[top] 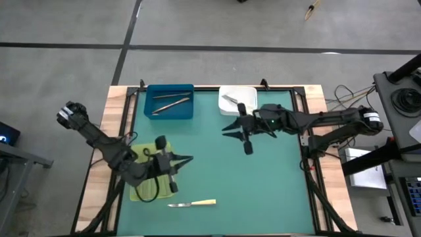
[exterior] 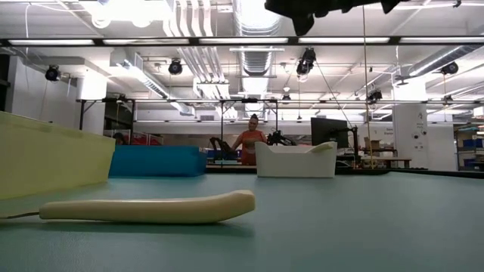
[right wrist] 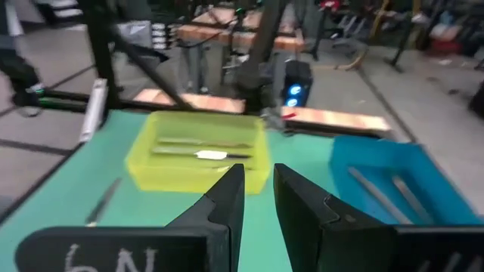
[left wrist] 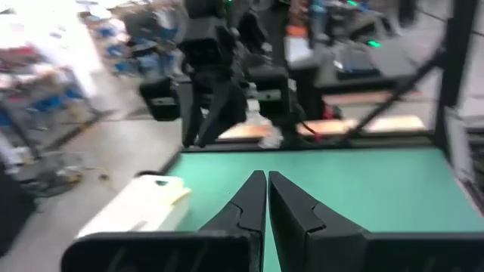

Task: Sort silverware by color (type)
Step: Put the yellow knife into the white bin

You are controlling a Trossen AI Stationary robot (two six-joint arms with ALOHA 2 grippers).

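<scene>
- While the right claw (top: 248, 140) hangs above the middle of the green desk (top: 263, 184), just in front of the white tray (top: 238, 102), its fingers (right wrist: 227, 198) stand a little apart with nothing seen between them.
- Left claw (top: 187, 158) sits over the desk at the edge of the yellow-green tray (top: 150, 191), tips (left wrist: 253, 198) pressed together, holding nothing.
- Right arm reaches in from the desk's right side; left arm comes in from the left, folded over the yellow-green tray.
- One knife (top: 192, 204) with a pale yellow handle lies flat on the bare desk near the front edge, just right of the yellow-green tray, apart from both claws; the low view shows its handle (exterior: 147, 208) close up.
- Blue tray (top: 170, 102) at the back left holds slim grey utensils (top: 170, 102), lying roughly side by side.
- White tray at the back centre holds at least one grey metal piece (top: 229, 99).
- Yellow-green tray, seen past the right claw, holds a few utensils (right wrist: 198, 149) lying lengthwise, one with a pale handle.
- A person (exterior: 250, 143) stands far behind the desk in the room.
</scene>
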